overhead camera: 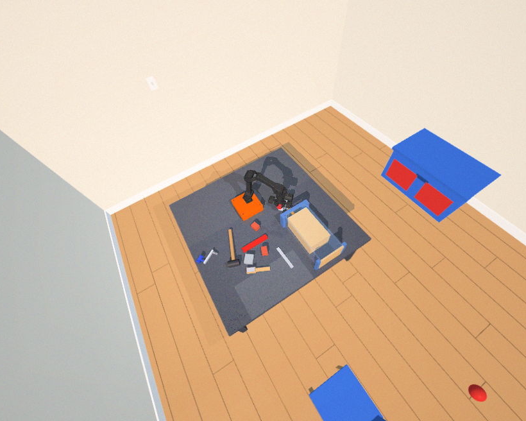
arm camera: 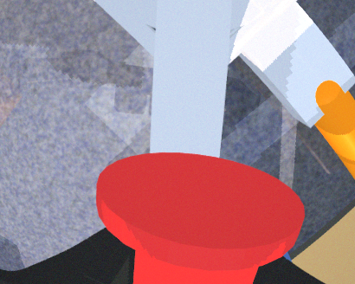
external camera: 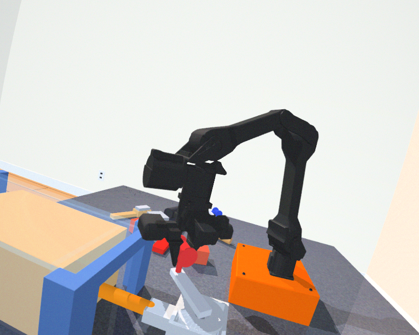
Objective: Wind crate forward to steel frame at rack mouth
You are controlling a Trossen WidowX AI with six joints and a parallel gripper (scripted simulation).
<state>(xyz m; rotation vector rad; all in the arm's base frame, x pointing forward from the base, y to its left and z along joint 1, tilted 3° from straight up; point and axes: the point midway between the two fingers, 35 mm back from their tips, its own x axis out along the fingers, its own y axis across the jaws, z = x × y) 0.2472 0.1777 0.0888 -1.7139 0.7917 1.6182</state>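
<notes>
My gripper (overhead camera: 279,206) (external camera: 179,250) (arm camera: 182,222) is shut on the red knob (external camera: 187,257) (arm camera: 201,201) of the winch handle. The handle's grey crank arm (external camera: 190,292) (arm camera: 188,91) runs from the knob to the top of the grey winch (external camera: 157,316) (arm camera: 311,75). The key and its hole are hidden. An orange strap (external camera: 123,297) (arm camera: 349,143) runs from the winch towards the tan crate (overhead camera: 307,226) (external camera: 40,223) (arm camera: 344,247). The crate looks flat, its front close behind the blue mouth frame (overhead camera: 297,208) (external camera: 105,260); whether they touch is unclear.
Clear panels (overhead camera: 333,248) flank the crate. The orange arm base (overhead camera: 247,206) (external camera: 271,295) stands beside the winch. A mallet (overhead camera: 231,244), a red bar (overhead camera: 254,243), a grey strip (overhead camera: 284,257), red blocks (overhead camera: 254,225) and other tools lie on the dark bench (overhead camera: 208,203).
</notes>
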